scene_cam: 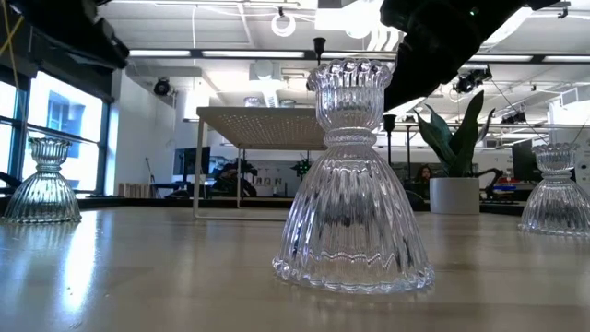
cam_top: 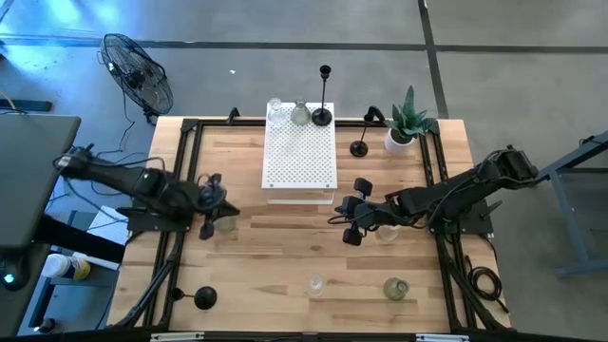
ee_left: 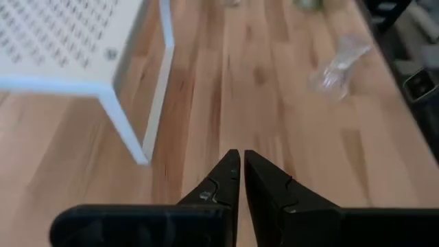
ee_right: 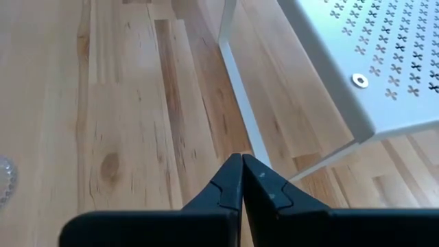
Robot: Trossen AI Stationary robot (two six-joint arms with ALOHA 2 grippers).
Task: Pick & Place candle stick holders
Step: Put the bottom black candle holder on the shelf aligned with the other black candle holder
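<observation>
While three holders [cam_top: 299, 114] already stand at the far edge of the white perforated stand [cam_top: 299, 157], the left gripper [cam_top: 211, 201] and right gripper [cam_top: 353, 218] hover empty beside it from above. Level with the table, a clear glass holder [scene_cam: 353, 180] waits near. Each wrist shows fingers pressed together, pinching nothing.

Three black candle stick holders [cam_top: 323, 98] — about six glass holders [cam_top: 315, 284], one plant [cam_top: 408, 119], one perforated stand [cam_top: 299, 157].

Clear glass holders [cam_top: 315, 283] and a greenish one [cam_top: 396, 288] stand upright near the front edge; two black ones [cam_top: 324, 95] behind.
</observation>
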